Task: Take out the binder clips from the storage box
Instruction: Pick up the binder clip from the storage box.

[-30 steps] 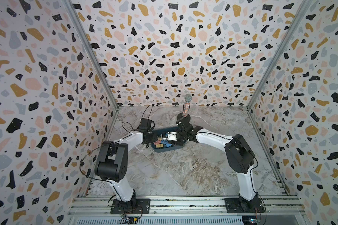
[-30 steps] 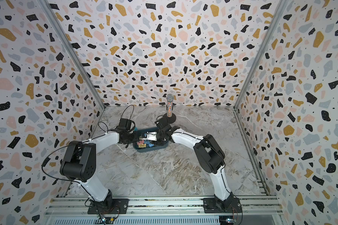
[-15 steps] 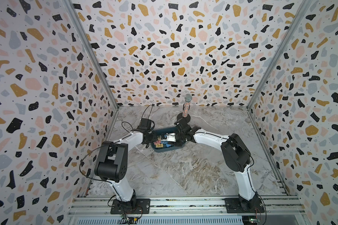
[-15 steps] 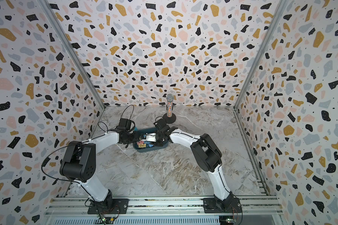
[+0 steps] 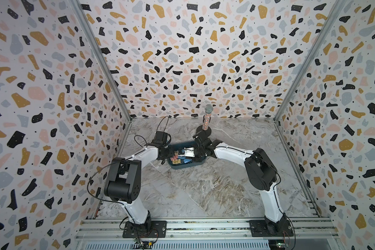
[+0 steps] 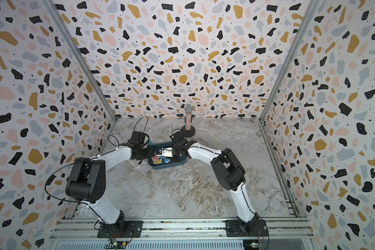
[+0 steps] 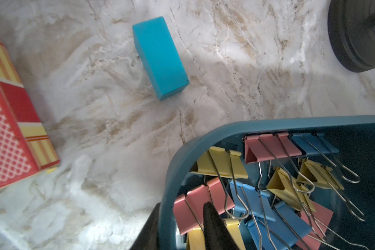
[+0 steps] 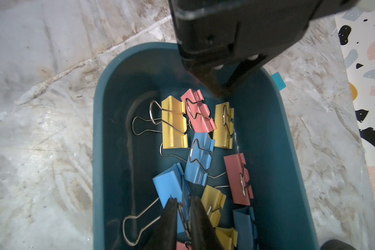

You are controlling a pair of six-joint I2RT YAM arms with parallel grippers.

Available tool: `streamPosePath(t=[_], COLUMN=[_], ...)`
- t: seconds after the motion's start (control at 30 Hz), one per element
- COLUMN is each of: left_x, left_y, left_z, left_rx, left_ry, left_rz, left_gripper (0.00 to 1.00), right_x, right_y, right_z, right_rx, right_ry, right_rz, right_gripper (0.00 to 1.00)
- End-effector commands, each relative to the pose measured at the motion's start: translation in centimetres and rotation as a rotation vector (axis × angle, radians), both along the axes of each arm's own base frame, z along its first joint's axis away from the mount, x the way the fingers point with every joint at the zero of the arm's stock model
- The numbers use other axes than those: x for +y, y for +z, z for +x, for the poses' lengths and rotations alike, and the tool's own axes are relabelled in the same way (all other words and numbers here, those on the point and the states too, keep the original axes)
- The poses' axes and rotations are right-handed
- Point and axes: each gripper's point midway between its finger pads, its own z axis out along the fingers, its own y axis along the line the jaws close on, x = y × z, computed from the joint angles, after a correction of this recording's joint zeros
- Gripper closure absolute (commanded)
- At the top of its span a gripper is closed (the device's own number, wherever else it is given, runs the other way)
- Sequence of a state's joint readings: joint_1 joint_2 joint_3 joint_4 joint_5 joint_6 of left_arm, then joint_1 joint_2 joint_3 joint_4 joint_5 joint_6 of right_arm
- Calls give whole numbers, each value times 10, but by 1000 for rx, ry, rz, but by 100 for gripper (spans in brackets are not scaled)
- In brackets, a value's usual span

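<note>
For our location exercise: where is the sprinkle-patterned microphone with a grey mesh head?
In both top views the microphone stands upright at the back centre of the marble table, near the rear wall, just behind the dark teal plastic tub.

High pair; wrists over storage box (image 8: 113, 162)

The left arm (image 5: 143, 154) rises from its base, folds at a raised elbow and runs its white forearm forward and inward, low and nearly level. The right arm (image 5: 231, 152) mirrors that pose, so the two wrists meet near the middle with the tools facing each other. The left tool (image 7: 180, 208) has its jaws part open, one finger inside and one outside the wall of the storage box (image 7: 268, 123). The right tool (image 8: 184, 202) angles downward, its black fingers nearly together, closing on a blue binder clip (image 8: 169, 186) between them.
</note>
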State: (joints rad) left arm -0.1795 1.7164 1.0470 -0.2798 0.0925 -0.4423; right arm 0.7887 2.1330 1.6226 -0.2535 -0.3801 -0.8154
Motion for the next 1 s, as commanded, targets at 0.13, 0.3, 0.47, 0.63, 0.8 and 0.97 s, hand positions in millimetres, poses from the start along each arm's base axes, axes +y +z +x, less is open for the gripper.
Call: streamPosePath(t=[0.13,0.3,0.47,0.63,0.8,0.97], left_x=[-1,0,1,1,1,2], left_y=[13,13,13,13,13,13], left_z=[-1,-1,-1,-1,-1,-1], left_rx=[-25,-24,-25,-25,-22,-22], left_ry=[4,5,6,7,11,12], left_rz=[-17,-15,-11,-13,-16,-15], left_gripper=[67,67,67,67,67,67], right_x=[2,2,0,-3,-5,-8], right_y=[2,12,25,40,54,69], right_z=[-1,-4,-9,-10,-10,-11], right_rx=[5,3,-2,-28,-53,-74], right_ry=[11,20,29,29,24,24], right_rz=[-13,-3,10,22,32,46], right_gripper=[89,94,97,100,100,100])
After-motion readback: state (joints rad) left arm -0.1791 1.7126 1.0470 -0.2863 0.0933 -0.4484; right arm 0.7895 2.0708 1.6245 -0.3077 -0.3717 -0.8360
